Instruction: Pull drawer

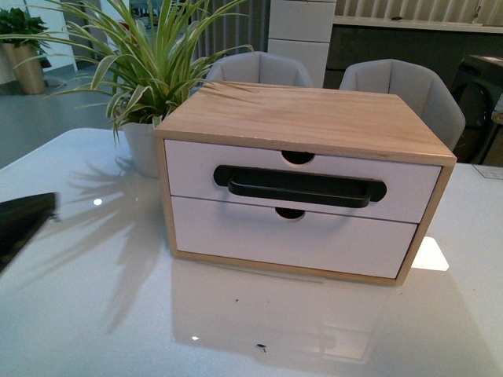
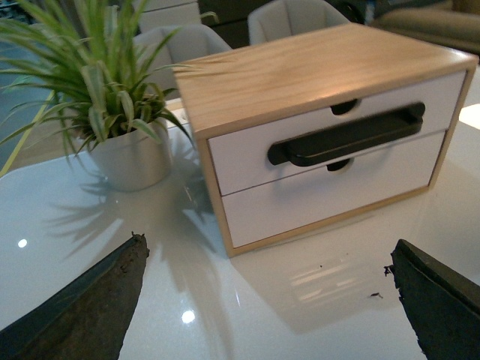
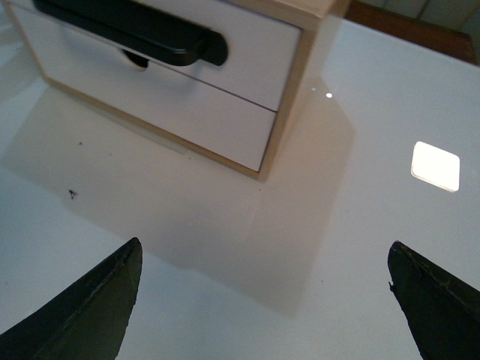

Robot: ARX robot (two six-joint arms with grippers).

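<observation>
The drawer (image 1: 189, 169) is the upper one of a light-wood box (image 1: 299, 118). Its white front sits flush with the frame and has a long black bar handle (image 1: 299, 188) in an oblong recess and a semicircular notch on top. The left wrist view shows the drawer (image 2: 240, 154) and its handle (image 2: 345, 139) ahead of my left gripper (image 2: 268, 244). That gripper is open over the bare table, short of the box. My right gripper (image 3: 264, 244) is also open and empty, in front of the box's right corner and away from the handle (image 3: 135, 30).
Below the drawer is a white drawer front with no handle (image 1: 291, 239). A potted plant (image 1: 145, 71) in a white pot (image 1: 141, 145) stands left of the box. Two grey chairs (image 1: 263, 69) (image 1: 409, 82) stand behind the glossy white table (image 1: 94, 314).
</observation>
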